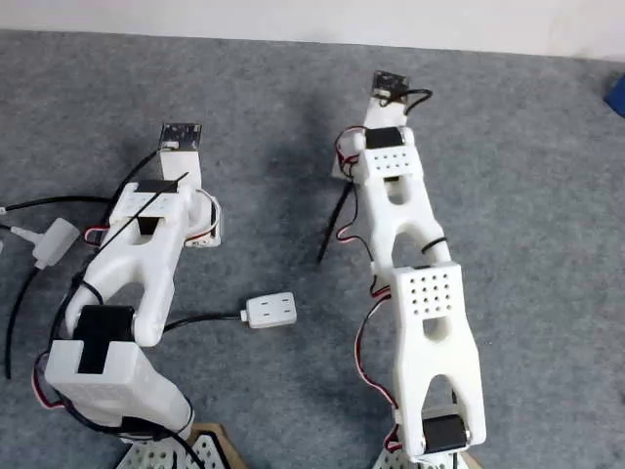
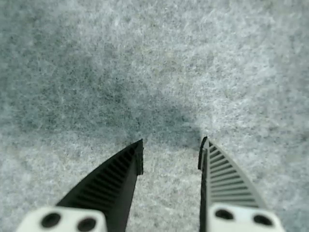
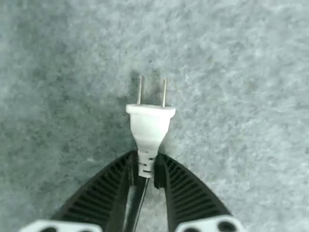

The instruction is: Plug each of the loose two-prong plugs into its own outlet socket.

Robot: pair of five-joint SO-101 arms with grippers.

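Right gripper (image 3: 143,162): clenched on the ribbed neck of a white two-prong plug (image 3: 149,123). The plug body projects straight ahead of the fingertips. Its two prongs (image 3: 140,89) point away from the hand over the grey carpet (image 3: 251,67). The plug's black cord (image 3: 137,203) runs back between the fingers.

Left gripper (image 2: 171,150): released, jaws spread, nothing between them. Bare carpet lies under and ahead of its fingers (image 2: 116,183).

Farther off, the white outlet strip (image 1: 270,310) lies flat between the two arms, well behind both grippers toward the bases. A white cable-end block (image 1: 54,241) lies out beyond the left arm's outer side; I cannot tell whether it is a plug or a socket.
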